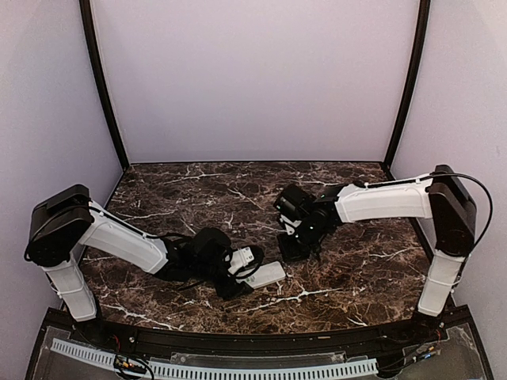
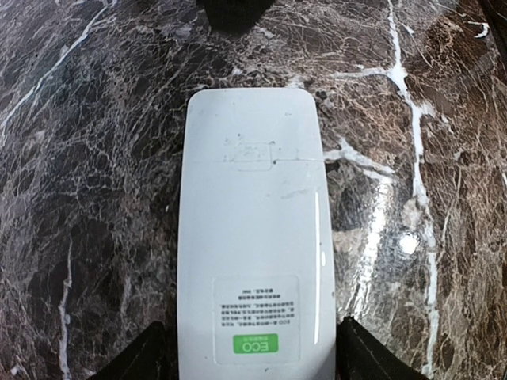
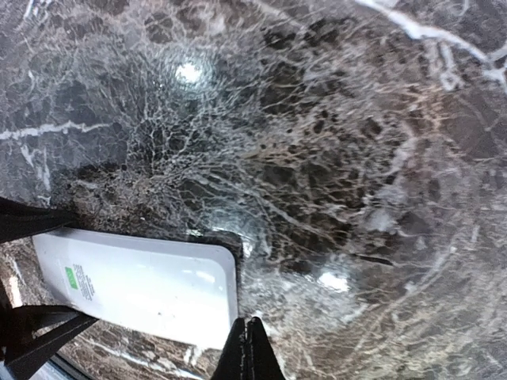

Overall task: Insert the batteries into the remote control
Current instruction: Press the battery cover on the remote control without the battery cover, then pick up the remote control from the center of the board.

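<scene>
The remote control (image 2: 249, 214) lies back-up on the marble table, a label with a green mark at its near end and the battery cover's seam near its far end. My left gripper (image 2: 252, 356) straddles that near end, one finger (image 2: 139, 356) standing slightly off the left edge and the other close against the right edge. In the top view the remote control (image 1: 268, 273) juts out from the left gripper (image 1: 240, 280). My right gripper (image 3: 253, 328) is shut with nothing in it, its tips just past the remote control's (image 3: 150, 285) far corner. No batteries are in view.
The dark marble table (image 1: 198, 198) is ringed by pale walls with black corner posts (image 1: 103, 87). A perforated cable strip (image 1: 214, 368) runs along the near edge. The right arm (image 1: 380, 202) reaches in from the right.
</scene>
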`<state>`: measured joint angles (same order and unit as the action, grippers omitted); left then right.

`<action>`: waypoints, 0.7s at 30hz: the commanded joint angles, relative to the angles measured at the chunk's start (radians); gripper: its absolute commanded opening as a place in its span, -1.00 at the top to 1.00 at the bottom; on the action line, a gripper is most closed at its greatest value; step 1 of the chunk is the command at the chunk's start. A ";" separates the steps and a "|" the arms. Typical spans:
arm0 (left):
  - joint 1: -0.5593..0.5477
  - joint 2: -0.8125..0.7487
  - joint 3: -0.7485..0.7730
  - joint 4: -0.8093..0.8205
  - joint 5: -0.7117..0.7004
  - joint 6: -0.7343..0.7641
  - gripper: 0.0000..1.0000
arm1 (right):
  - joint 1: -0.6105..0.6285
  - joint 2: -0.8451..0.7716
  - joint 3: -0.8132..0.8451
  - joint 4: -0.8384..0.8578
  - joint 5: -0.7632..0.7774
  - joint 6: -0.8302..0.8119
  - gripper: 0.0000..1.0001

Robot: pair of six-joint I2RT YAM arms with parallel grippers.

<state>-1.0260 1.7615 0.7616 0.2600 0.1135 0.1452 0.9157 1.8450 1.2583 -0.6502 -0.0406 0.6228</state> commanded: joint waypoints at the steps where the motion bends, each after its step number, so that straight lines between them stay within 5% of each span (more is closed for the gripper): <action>1: -0.014 -0.031 -0.020 -0.159 -0.046 0.016 -0.52 | -0.058 -0.125 -0.064 0.034 -0.004 -0.092 0.91; 5: -0.014 -0.153 -0.017 -0.160 -0.076 0.006 -0.63 | -0.065 -0.212 -0.094 0.130 -0.081 -0.339 0.14; 11: -0.013 -0.375 -0.056 -0.142 -0.059 -0.049 -0.71 | -0.058 -0.256 -0.098 0.192 -0.307 -0.792 -0.34; 13: 0.000 -0.459 -0.063 -0.145 -0.147 -0.113 -0.85 | -0.041 -0.236 -0.073 0.178 -0.348 -0.928 -0.40; 17: 0.108 -0.579 -0.051 -0.215 -0.238 -0.286 -0.98 | 0.040 -0.143 -0.014 0.166 -0.342 -1.219 -0.60; 21: 0.178 -0.610 -0.025 -0.288 -0.352 -0.359 -0.98 | 0.102 0.002 0.092 0.136 -0.309 -1.326 -0.97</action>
<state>-0.8948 1.1706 0.7231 0.0967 -0.0994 -0.0883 0.9646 1.7283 1.2602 -0.5018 -0.3450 -0.4610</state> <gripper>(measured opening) 0.989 0.940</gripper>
